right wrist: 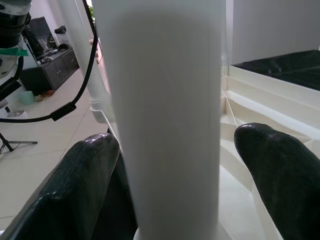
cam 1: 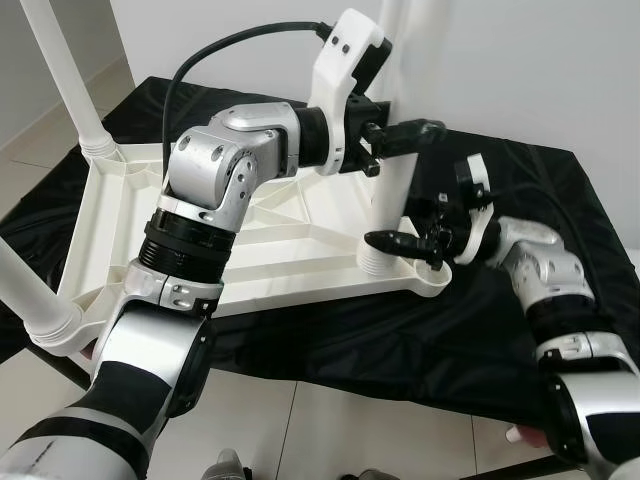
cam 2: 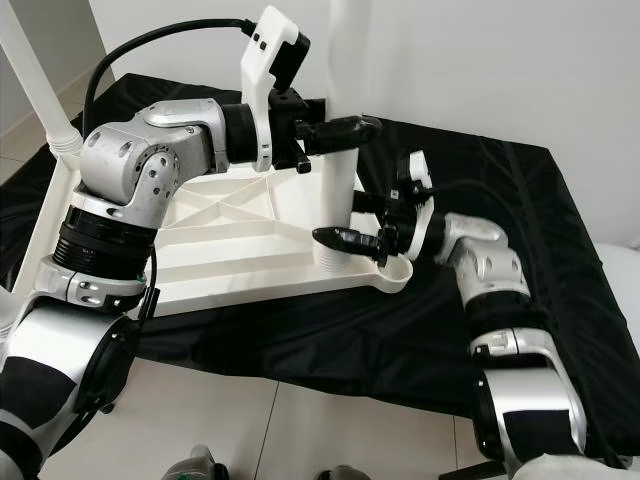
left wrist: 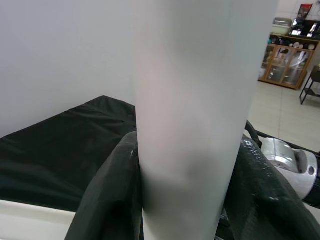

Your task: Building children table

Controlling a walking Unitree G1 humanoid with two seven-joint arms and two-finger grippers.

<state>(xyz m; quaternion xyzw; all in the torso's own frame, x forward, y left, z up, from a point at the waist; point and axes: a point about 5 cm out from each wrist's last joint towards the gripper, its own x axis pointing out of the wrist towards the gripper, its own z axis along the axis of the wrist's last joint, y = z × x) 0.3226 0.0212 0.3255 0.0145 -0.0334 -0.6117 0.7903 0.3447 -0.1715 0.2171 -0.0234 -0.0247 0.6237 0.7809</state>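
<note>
A white children's table (cam 1: pixel 290 262) lies upside down on a black cloth. A white table leg (cam 1: pixel 393 190) stands upright in its near-right corner socket. My left gripper (cam 1: pixel 402 135) is shut on this leg about halfway up; in the left wrist view both black fingers (left wrist: pixel 105 200) press against the leg (left wrist: pixel 190 125). My right gripper (cam 1: pixel 398 232) sits low at the leg's base, open, with one finger on each side. In the right wrist view one finger (right wrist: pixel 280 170) stands apart from the leg (right wrist: pixel 165 125).
Two more white legs stand in the table's left corners, one at the back (cam 1: pixel 62 75) and one at the front (cam 1: pixel 28 292). The black cloth (cam 1: pixel 400 345) covers the work surface up to a white wall. Pale floor tiles (cam 1: pixel 330 430) lie in front.
</note>
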